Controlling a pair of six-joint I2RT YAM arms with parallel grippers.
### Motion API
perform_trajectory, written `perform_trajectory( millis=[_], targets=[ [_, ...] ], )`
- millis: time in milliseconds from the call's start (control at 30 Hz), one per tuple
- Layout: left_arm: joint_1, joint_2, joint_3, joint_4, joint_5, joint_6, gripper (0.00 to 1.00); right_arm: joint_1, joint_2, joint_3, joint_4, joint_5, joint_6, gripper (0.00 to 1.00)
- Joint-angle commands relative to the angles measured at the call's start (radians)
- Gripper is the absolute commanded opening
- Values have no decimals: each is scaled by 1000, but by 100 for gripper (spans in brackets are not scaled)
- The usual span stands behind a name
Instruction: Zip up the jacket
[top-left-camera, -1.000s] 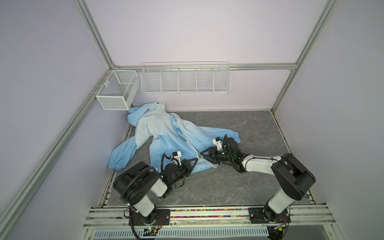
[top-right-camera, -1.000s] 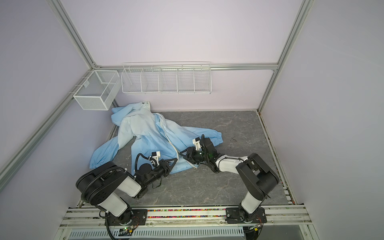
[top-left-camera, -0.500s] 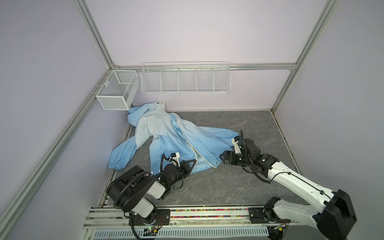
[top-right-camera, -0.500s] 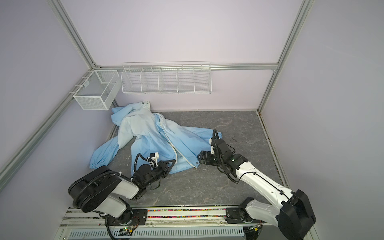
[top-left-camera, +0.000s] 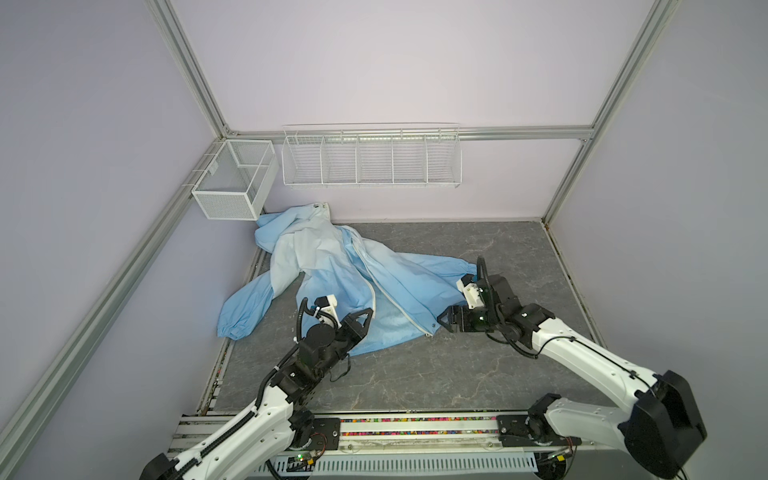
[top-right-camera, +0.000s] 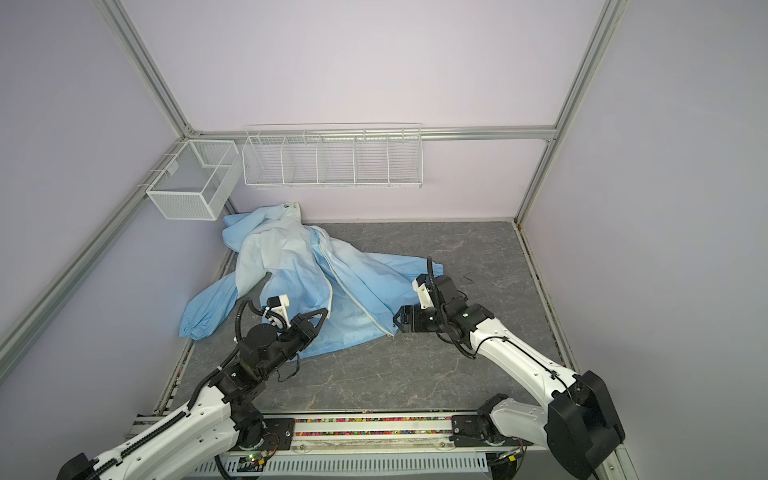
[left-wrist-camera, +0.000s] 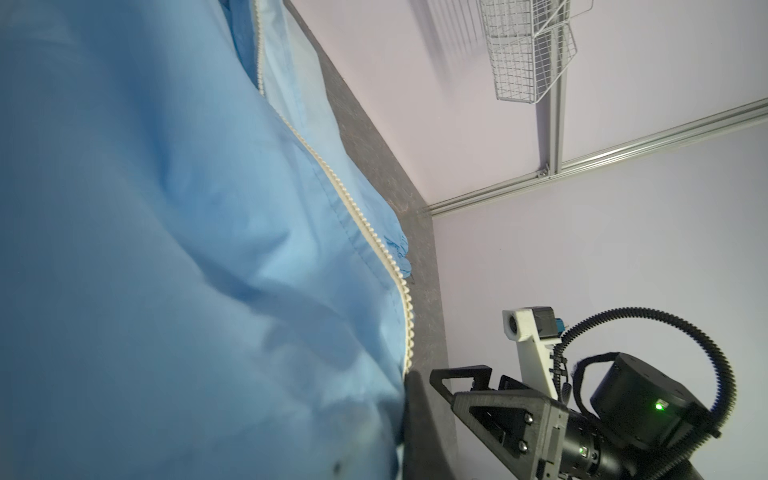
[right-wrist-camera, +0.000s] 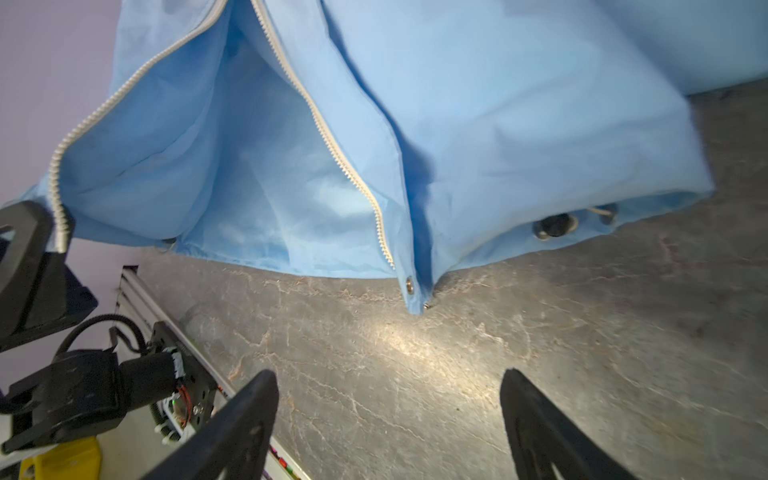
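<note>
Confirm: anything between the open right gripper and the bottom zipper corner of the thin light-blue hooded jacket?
Nothing visible. Only bare grey marbled tabletop separates the right gripper from the hem corner of the light-blue jacket.

Lilac walls (top-left-camera: 395, 62), grey marbled floor (top-left-camera: 436, 374), aluminium frame (top-left-camera: 189, 70), mesh basket (top-left-camera: 232, 183), 5-bay wire rack (top-left-camera: 370, 160).

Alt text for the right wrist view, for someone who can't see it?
A light-blue jacket lies open-fronted on a gray marbled table, its two cream zipper rows spreading apart toward the hem. The right gripper hangs open and empty just short of the hem corner; the left gripper pinches the other zipper edge.
</note>
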Motion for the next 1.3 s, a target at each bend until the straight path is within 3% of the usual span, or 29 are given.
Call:
perform_trajectory(
  millis=[0,200,333,700,1267],
  targets=[
    [4,-3,-15,-137,-30,31,0,0,65,-4,49,-123,-60,83],
    [4,67,-2,-68,-1,32,0,7,180,15,70,-178,-100,72],
    [4,109,9,-53,7,34,0,18,243,32,77,-204,-134,71],
    [4,77,-10,-66,0,22,0,25,386,80,97,-181,-172,66],
    [4,45,-20,-73,-5,13,0,24,511,150,126,-207,-192,44]
  ],
)
